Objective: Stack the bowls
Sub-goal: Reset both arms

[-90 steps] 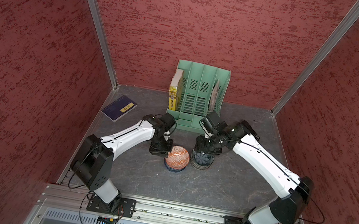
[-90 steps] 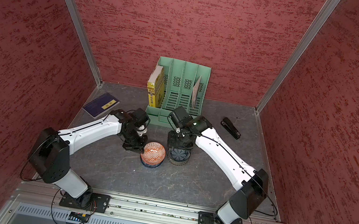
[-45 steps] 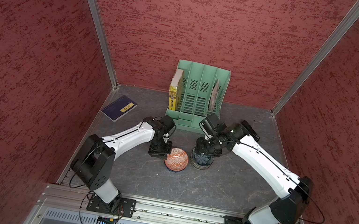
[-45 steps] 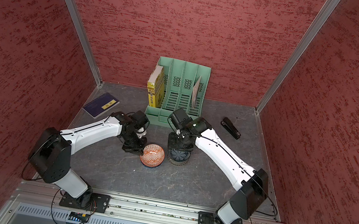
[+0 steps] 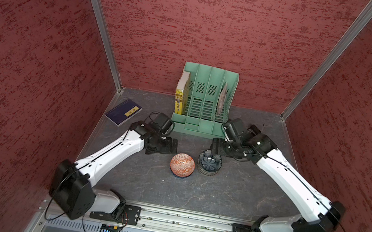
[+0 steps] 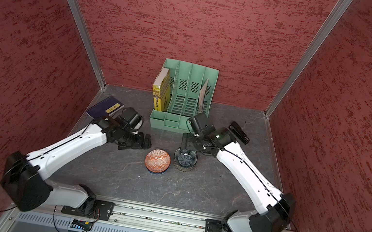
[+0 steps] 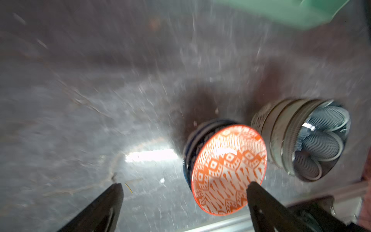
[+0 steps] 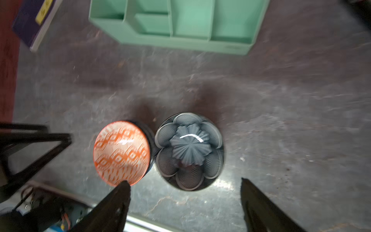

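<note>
Left tool [image 7: 184,184] and right tool [image 8: 184,181] are hanging released, empty — orange-white bowl [image 5: 182,164] sitting just beside dark flower bowl [image 5: 210,162].

The left pincer [image 7: 184,184] has let go of the orange bowl [image 5: 182,164]. Its jaws have spread wide and it has drawn back left, clear of the rim. The right pincer [image 8: 184,181] has also opened and pulled back toward the far right. The dark bowl [image 5: 209,162], which it covered before, now shows its inside.
</note>
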Robot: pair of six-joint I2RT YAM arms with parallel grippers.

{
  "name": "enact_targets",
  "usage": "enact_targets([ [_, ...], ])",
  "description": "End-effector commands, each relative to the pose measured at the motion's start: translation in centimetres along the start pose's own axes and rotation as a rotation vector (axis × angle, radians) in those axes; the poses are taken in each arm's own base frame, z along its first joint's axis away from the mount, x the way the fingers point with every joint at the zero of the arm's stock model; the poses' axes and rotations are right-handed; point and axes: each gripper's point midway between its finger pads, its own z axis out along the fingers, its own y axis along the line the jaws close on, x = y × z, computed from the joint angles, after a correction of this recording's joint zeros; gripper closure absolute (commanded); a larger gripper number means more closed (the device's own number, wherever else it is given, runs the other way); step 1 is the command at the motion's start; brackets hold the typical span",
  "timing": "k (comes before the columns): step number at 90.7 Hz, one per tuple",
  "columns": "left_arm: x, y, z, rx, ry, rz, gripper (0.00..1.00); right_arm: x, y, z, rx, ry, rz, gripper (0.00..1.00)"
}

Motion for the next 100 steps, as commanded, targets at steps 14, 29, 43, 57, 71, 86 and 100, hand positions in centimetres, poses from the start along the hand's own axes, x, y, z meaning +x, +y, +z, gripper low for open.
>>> enact_targets([
  [14,-7.4,12.3,-0.7,-0.238,-0.58,-0.116,0.0,-5.3,-15.8,-4.3,0.434,-0.652,0.094,0.02],
  [29,-8.1,16.1,2.4,-0.26,-0.601,-0.123,0.0,-1.1,-19.8,0.2,0.56,-0.71,-0.023,0.02],
  [43,-9.4,17.5,3.3,-0.216,-0.732,-0.07,0.0,0.9,-24.0,4.3,0.575,-0.707,0.036,0.02],
  [57,-10.6,18.1,4.3,-0.2,-0.813,-0.011,0.0,-1.9,-23.5,5.6,0.495,-0.858,0.002,0.02],
  [71,-11.3,17.6,5.1,-0.164,-0.895,0.067,0.0,-3.7,-24.2,6.9,0.541,-0.79,-0.006,0.02],
  [86,-11.1,15.4,7.7,-0.142,-0.837,0.177,0.0,-3.5,-23.9,6.3,0.504,-0.835,-0.05,0.02],
  [100,-11.2,15.6,7.7,-0.139,-0.837,0.17,0.0,-3.8,-24.0,6.7,0.494,-0.807,-0.05,0.02],
])
